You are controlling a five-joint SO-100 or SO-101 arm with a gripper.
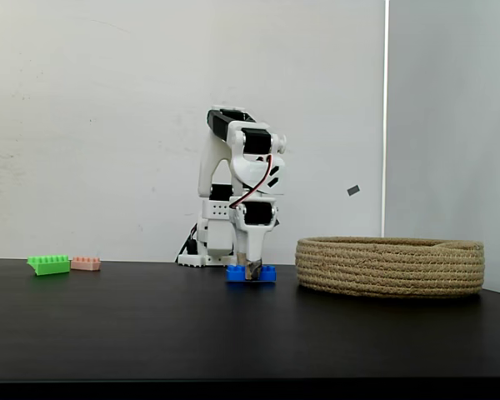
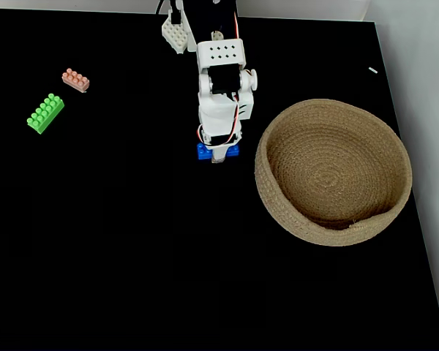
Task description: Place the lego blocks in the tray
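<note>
Item, long blue studded plastic brick (image 2: 218, 151): we find it on the black table (image 2: 132, 256), just beside the wide round coiled tan rope tray (image 2: 278, 183), long axis pointing toward that tray. Gripper (image 1: 252, 272) straddles its middle, jaws narrowed on its sides; we judge it gripped. Tray empty
</note>
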